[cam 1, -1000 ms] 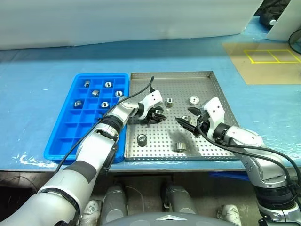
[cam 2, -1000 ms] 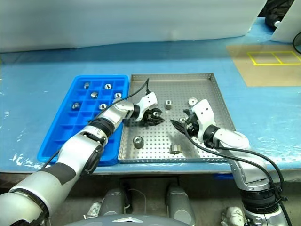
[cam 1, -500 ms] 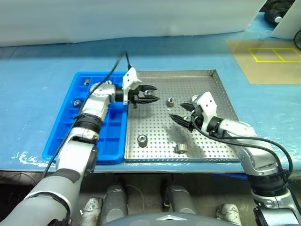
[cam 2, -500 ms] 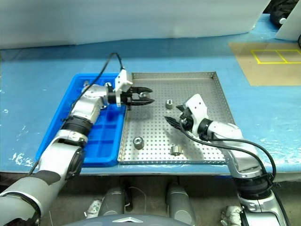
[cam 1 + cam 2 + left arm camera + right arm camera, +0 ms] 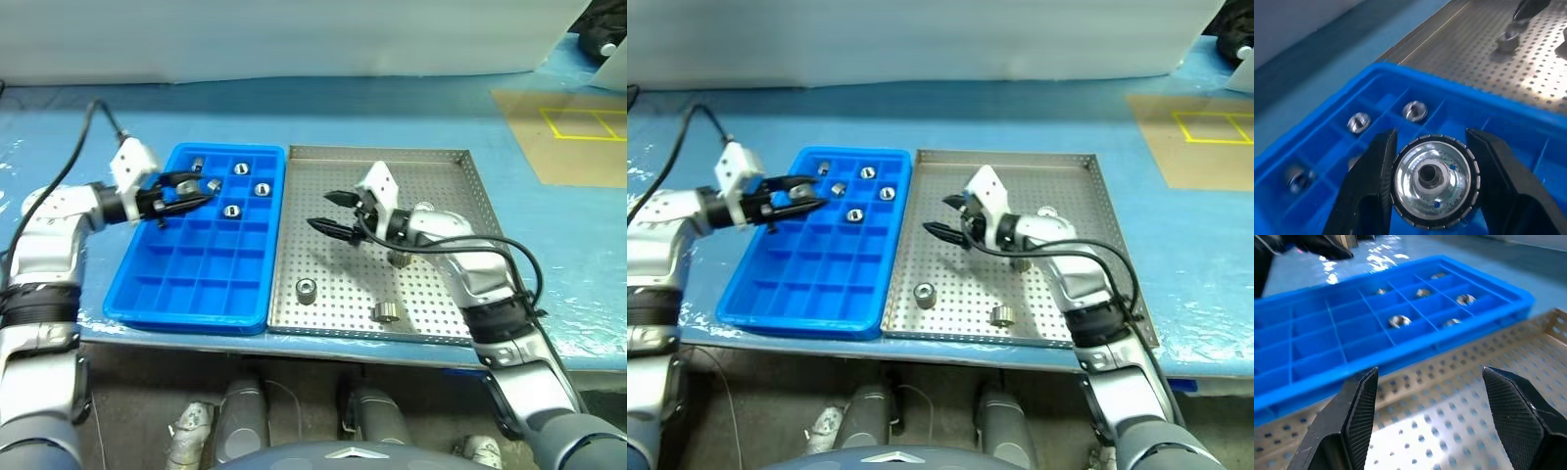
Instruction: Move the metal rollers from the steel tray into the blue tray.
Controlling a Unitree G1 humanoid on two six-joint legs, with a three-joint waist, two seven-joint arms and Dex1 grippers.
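A ridged, shiny silver metal roller (image 5: 1432, 180) is clamped between the left gripper (image 5: 186, 190)'s black fingers over the bright blue compartmented plastic tray (image 5: 171, 294). It is best lowered squarely into an empty compartment before release. The right gripper (image 5: 329, 213) is spread wide, empty, above the perforated steel tray (image 5: 431, 318).

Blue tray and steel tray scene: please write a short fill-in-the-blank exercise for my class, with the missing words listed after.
1. The left end effector is shut on a ridged metal ____.
2. It holds it over the ____ tray.
3. The right end effector is ____ and holds nothing.
4. The steel tray has a floor dotted with ____.

Missing words: roller; blue; open; holes
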